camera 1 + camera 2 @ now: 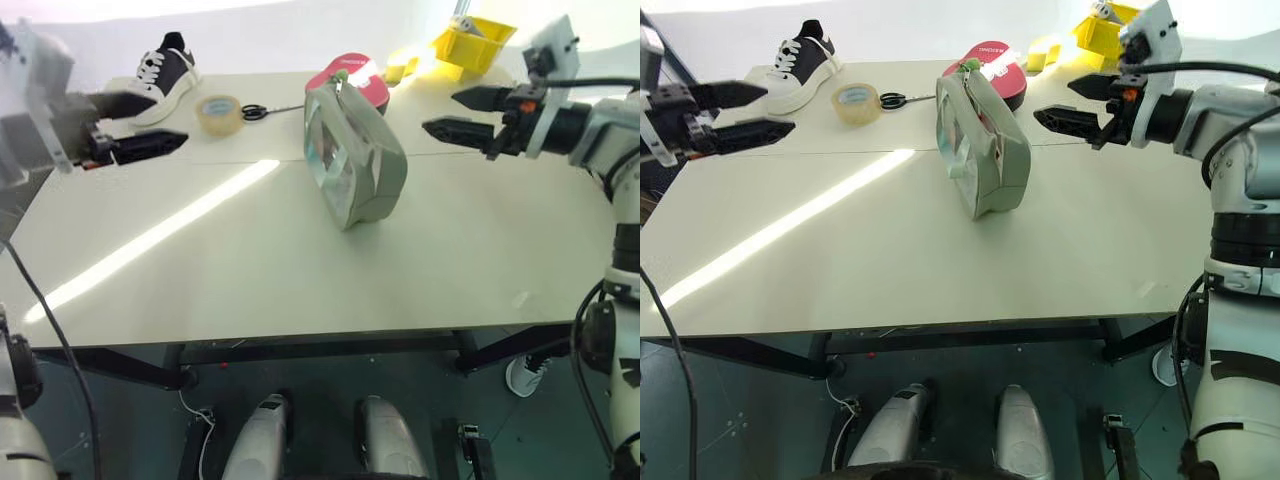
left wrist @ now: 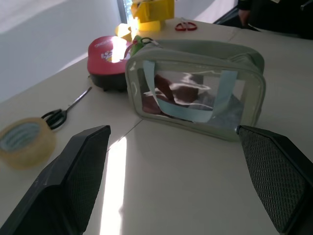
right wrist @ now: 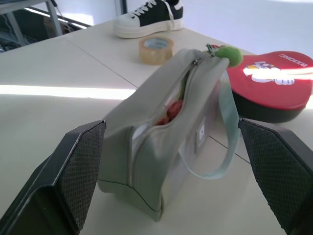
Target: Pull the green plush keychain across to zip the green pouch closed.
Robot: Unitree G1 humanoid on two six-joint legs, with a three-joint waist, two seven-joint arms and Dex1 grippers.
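Pouch stands mid-table, boxy soft sage fabric with clear glossy windows, its zip gaping. Left gripper and right gripper hang spread and empty, well apart either side. Best brace the pouch's far end, then draw the fuzzy round keychain nearward along the zip.

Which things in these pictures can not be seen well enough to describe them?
- Contents of the green pouch: right wrist view shows only red bits through the zipper gap; left wrist view, glare on the clear window.
- Zipper pull under the green plush keychain: too small to tell how it attaches.
- Contents of the yellow bin: overexposed, cut by the top edge.
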